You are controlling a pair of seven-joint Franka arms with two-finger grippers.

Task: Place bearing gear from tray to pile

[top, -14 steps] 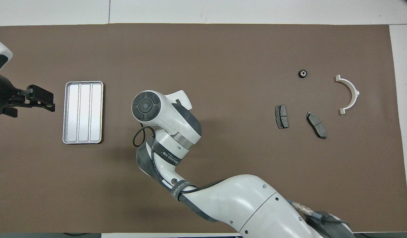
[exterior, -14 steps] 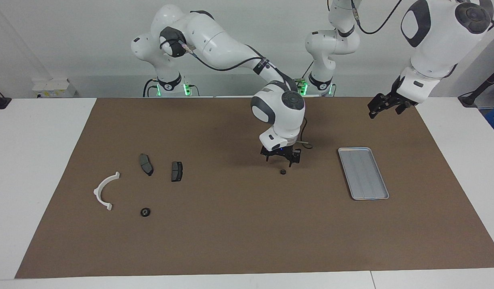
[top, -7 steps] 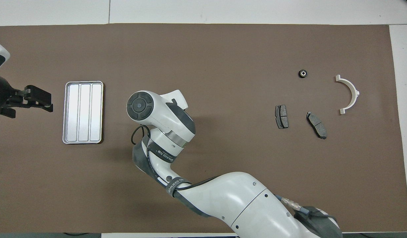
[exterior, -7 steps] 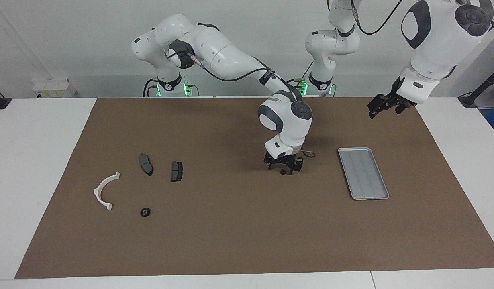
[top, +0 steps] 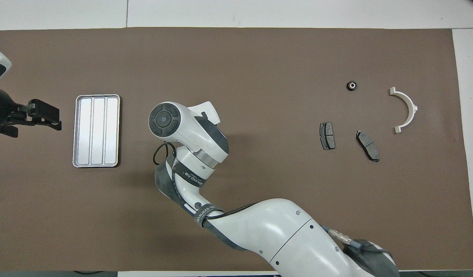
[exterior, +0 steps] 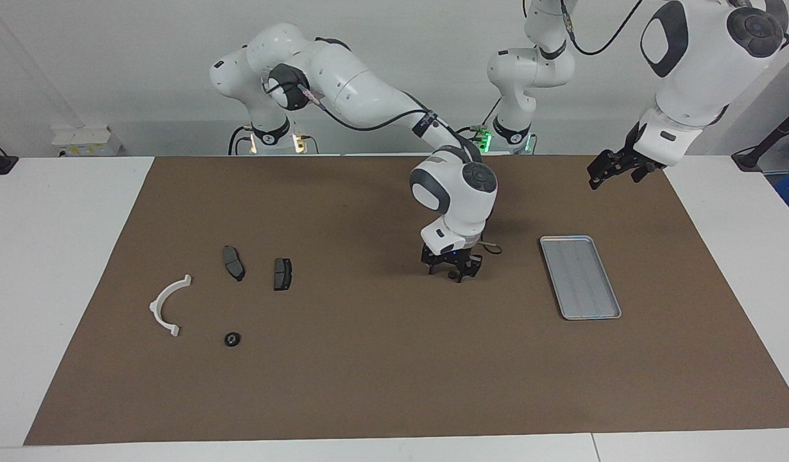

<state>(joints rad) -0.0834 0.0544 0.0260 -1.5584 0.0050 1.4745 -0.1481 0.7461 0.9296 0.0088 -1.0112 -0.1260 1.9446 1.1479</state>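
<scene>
Right pincer (exterior: 455, 274) lowered onto the brown mat (exterior: 381, 372), its fingers set around a small dark round bearing gear (exterior: 457, 277).

Toward the right arm's end from it lie a white half-ring bracket (exterior: 167, 305), a second black round gear (exterior: 232, 339) and two flat grey brake pads (exterior: 233, 262); the grooved metal tray (exterior: 580, 276) lies toward the left arm's end, where the waiting left pincer (exterior: 601, 172) is seen spread.

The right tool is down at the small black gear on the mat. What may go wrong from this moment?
1. The bearing gear under the right tool is small and round; an off-centre grip may squirt it across the mat.
2. The pile, brake pads and white bracket, lies well toward the right arm's end of the table; a weak grip may drop the gear on that carry.
</scene>
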